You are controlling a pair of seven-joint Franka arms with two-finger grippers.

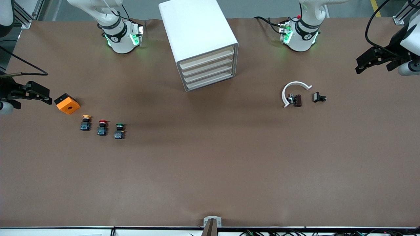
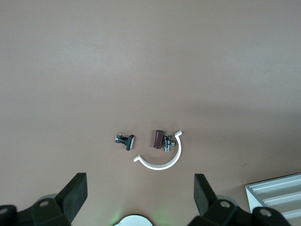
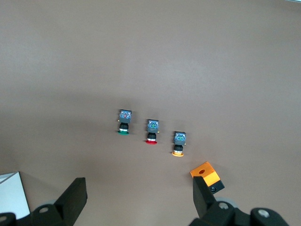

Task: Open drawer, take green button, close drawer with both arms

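Button (image 1: pixel 119 130) with the green cap is sitting out on the table (image 1: pixel 210 170), toward my right arm's end, last in a row of 3 next to the red button (image 1: pixel 102 127) and yellow button (image 1: pixel 86 122); an orange block (image 1: pixel 67 104) sits just past the yellow one; so it's not in a drawer at all right now.

Cabinet (image 1: pixel 200 42) stands in the middle between my 2 bases, all 4 drawers (image 1: pixel 210 72) look closed; nothing started yet as far as I can judge.

My right gripper (image 1: pixel 28 93) hovers at the table's edge by the orange block, fingers (image 3: pixel 70 200) spread wide, nothing in them; my left gripper (image 1: pixel 374 60) hangs at the opposite end, fingers (image 2: pixel 73 193) also wide apart and empty, with a white clip (image 1: pixel 293 93) and a couple of small metal parts (image 1: pixel 319 97) on the table nearby.

What could bite me: the 3 buttons stand close together, so wide fingers could knock the red one over or grab the wrong cap; also the cabinet looks light, so pulling a drawer with 1 arm might drag the whole thing unless the other braces it.
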